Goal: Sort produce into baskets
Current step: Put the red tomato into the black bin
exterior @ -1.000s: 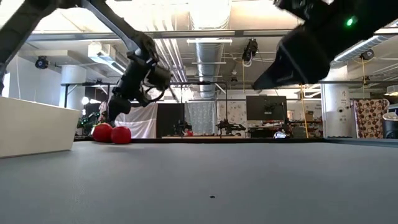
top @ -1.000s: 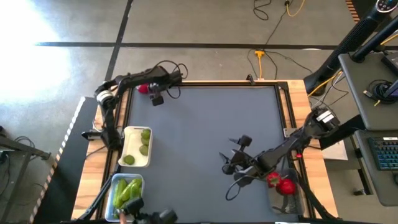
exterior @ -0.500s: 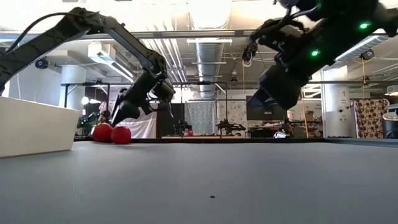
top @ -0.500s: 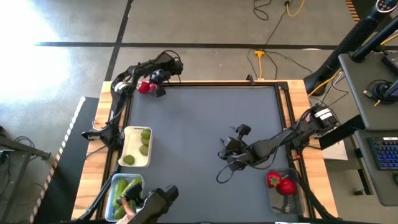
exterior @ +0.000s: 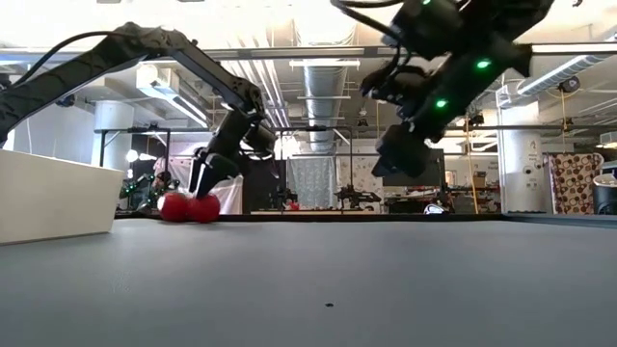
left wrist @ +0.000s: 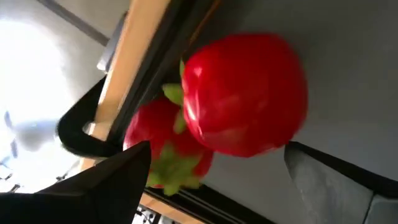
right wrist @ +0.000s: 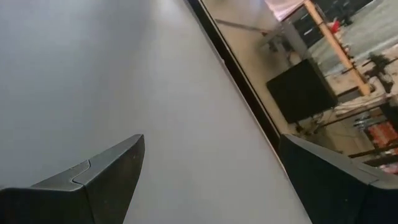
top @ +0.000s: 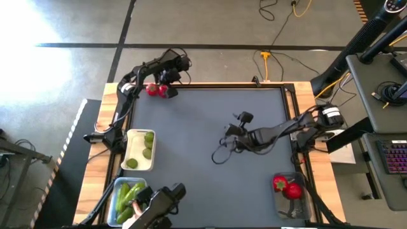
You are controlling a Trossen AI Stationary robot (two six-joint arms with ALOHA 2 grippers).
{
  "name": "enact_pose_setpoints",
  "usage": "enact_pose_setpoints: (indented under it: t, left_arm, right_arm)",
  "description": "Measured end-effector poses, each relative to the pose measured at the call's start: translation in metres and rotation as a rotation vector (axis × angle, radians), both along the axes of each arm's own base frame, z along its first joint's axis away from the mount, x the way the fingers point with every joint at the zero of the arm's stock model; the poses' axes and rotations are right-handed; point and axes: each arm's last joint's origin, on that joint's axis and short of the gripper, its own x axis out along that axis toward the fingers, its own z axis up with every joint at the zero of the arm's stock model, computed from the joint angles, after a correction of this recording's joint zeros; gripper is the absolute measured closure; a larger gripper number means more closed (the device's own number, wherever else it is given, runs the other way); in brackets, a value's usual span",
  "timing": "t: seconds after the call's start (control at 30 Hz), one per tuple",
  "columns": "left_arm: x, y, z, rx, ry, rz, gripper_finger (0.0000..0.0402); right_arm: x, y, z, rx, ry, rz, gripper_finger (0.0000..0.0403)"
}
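Observation:
Two round red pieces of produce [top: 157, 90] lie side by side on the mat at the far left corner, against the table's rim. My left gripper [left wrist: 214, 163] is open and slants down over them; its fingers stand on either side of the larger red piece [left wrist: 245, 93], with the other red piece [left wrist: 163, 144] beyond it. My right gripper [top: 229, 135] hangs open above the middle of the table and holds nothing. The white tray [top: 131, 141] holds light-green limes. A clear tub [top: 119, 186] holds green cucumbers, and another clear tub [top: 280, 198] holds red pieces. My left gripper stands around the larger red piece [left wrist: 280, 140], coming from above at a slant. The piece rests on the mat. I cannot tell whether either finger touches it.
The raised wooden rim [top: 210, 84] runs close behind the red pieces. At the near left edge a person's hand [top: 135, 207] holds a dark object [top: 162, 200] beside the cucumber tub. The grey mat [top: 191, 159] lies bare between the two arms.
My left gripper has gone toward the far edge and tipped further down over the two red pieces, which have shifted slightly toward the table's right. My right gripper has travelled from beside the right-hand tub toward the far edge, over the table's middle, staying open.

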Motion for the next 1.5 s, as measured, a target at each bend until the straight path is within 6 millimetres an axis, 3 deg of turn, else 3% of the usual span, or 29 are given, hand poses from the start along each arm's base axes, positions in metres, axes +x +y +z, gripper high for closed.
enact_pose_setpoints:
  t: [0.3,0.57,0.83,1.27,1.5]
  left_arm:
    - [-0.002,0.004,-0.013,-0.008,-0.023,-0.024,0.0051]
    - [0.004,0.008,-0.014,0.016,-0.114,-0.013,0.0051]
    - [0.018,0.000,-0.016,-0.129,-0.312,-0.053,0.0051]
    - [0.036,0.002,-0.017,-0.024,-0.398,-0.108,0.0052]
    - [0.041,0.000,-0.018,0.003,-0.408,-0.103,0.0102]
  right_arm:
    - [0.010,-0.046,0.004,0.106,-0.028,0.036,0.0039]
    - [0.009,-0.066,0.004,0.119,-0.035,0.007,0.0039]
    - [0.009,-0.067,0.004,0.135,-0.031,0.023,0.0039]
    - [0.009,-0.065,0.001,0.211,-0.052,0.063,0.0039]
    - [0.008,-0.064,-0.002,0.254,-0.057,0.084,0.0039]
